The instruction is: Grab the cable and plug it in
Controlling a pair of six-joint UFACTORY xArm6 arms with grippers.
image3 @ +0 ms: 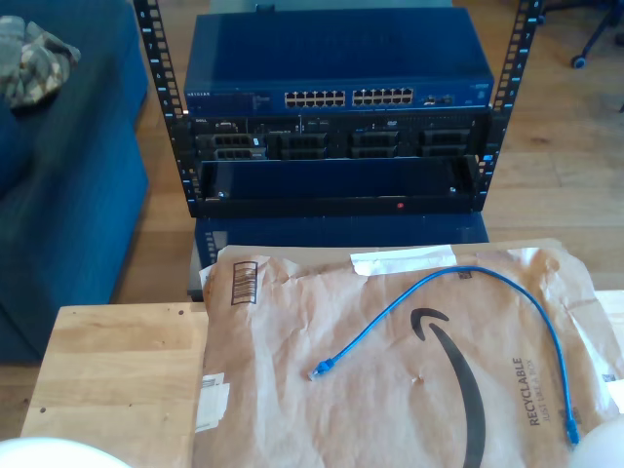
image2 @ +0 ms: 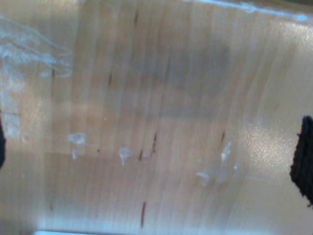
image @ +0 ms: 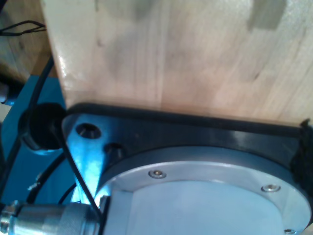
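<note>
The thin bright-blue cable [image3: 487, 274] lies in a loose arc on a brown paper envelope [image3: 390, 390], one plug [image3: 317, 373] toward the middle and the other [image3: 572, 435] near the exterior view's lower right. My first gripper [image: 156, 147] looks down on a wooden top and an arm's round metal base, a dark fingertip [image: 306, 147] at the frame edge. My second gripper [image2: 156, 152] hangs over bare scuffed wood, its dark fingertips [image2: 304, 166] far apart at the frame edges. Both stand open with nothing between them.
Beyond the wooden table [image3: 117, 370] a rack holds a blue network switch [image3: 341, 73] with rows of ports [image3: 349, 98] and darker units below. A blue sofa [image3: 58, 175] fills the exterior view's left. Grey and black arm cables [image: 49, 147] run beside the base plate [image: 195, 137].
</note>
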